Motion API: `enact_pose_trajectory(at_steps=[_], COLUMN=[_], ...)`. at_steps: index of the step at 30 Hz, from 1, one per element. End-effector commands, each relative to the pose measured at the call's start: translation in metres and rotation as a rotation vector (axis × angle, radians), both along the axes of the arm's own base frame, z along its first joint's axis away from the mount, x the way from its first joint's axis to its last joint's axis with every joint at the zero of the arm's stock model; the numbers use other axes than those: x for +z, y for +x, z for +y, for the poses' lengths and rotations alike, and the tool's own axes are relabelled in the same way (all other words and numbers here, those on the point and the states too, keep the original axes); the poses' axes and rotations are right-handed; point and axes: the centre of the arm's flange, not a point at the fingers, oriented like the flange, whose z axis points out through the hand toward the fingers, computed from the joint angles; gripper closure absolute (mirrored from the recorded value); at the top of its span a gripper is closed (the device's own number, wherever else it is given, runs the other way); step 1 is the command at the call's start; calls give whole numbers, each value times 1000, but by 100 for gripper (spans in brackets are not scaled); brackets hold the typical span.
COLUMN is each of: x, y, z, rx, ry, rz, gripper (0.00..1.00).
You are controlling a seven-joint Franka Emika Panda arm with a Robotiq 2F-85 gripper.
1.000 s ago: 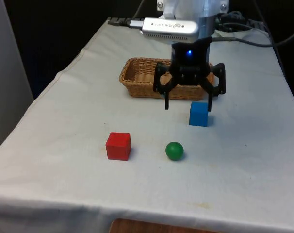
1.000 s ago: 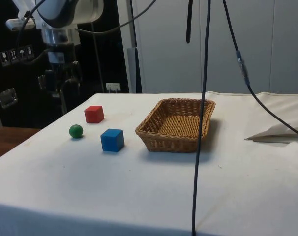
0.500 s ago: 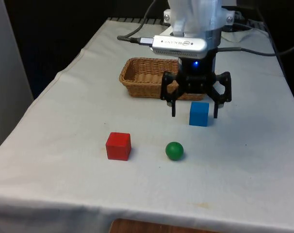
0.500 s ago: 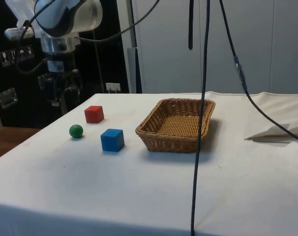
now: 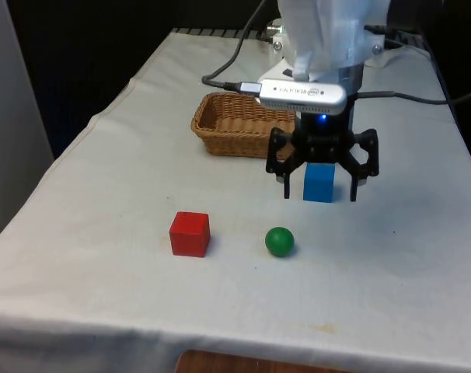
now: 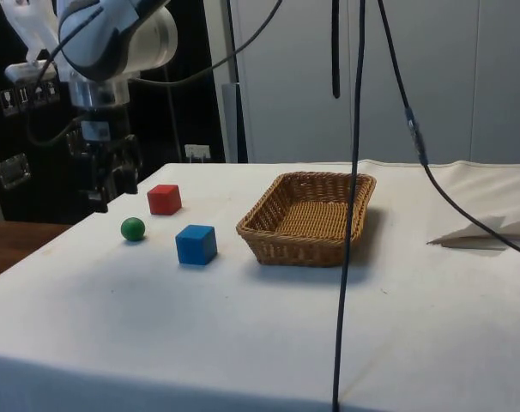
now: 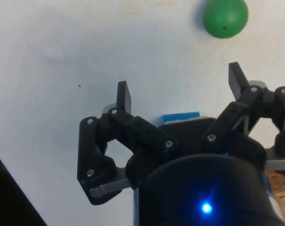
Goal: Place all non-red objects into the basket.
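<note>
A blue cube (image 5: 319, 183) (image 6: 196, 244) stands on the white cloth in front of a wicker basket (image 5: 234, 124) (image 6: 310, 217). My gripper (image 5: 322, 190) (image 6: 106, 195) (image 7: 179, 91) hangs open well above the table, one finger on either side of the cube as the front view has it; in the wrist view a strip of the blue cube (image 7: 181, 117) peeks out behind the gripper body. A green ball (image 5: 280, 242) (image 6: 133, 228) (image 7: 225, 17) lies nearer the front edge. A red cube (image 5: 190, 233) (image 6: 164, 199) sits to the ball's left in the front view.
Black cables (image 6: 354, 172) hang down across the side view in front of the basket. A crumpled fold of cloth (image 6: 487, 230) lies at the side view's right.
The gripper has moved down and a little to the right in the front view, staying open. The objects have not moved.
</note>
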Motion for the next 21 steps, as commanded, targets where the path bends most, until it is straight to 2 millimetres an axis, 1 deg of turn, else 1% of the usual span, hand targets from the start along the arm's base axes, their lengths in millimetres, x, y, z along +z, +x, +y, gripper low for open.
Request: enact_pose_trajectory(at_steps=[1, 6, 7, 8, 12, 14, 15, 16, 17, 21], x=[-4, -11, -10, -14, -22, -28, -30, -28, -32, -39], y=[2, 5, 3, 6, 7, 8, 8, 6, 8, 8], z=[1, -4, -2, -6, -12, -19, -21, -19, -23, -33], rx=[-3, -3, -3, -3, -4, -4, -5, -6, -6, -5], ry=[7, 6, -3, 6, 5, 4, 3, -5, 3, 1], rz=[-2, -4, -3, -5, -2, -2, -2, 0, -3, -6], gripper=[0, 0, 0, 0, 0, 0, 0, 0, 0, 0])
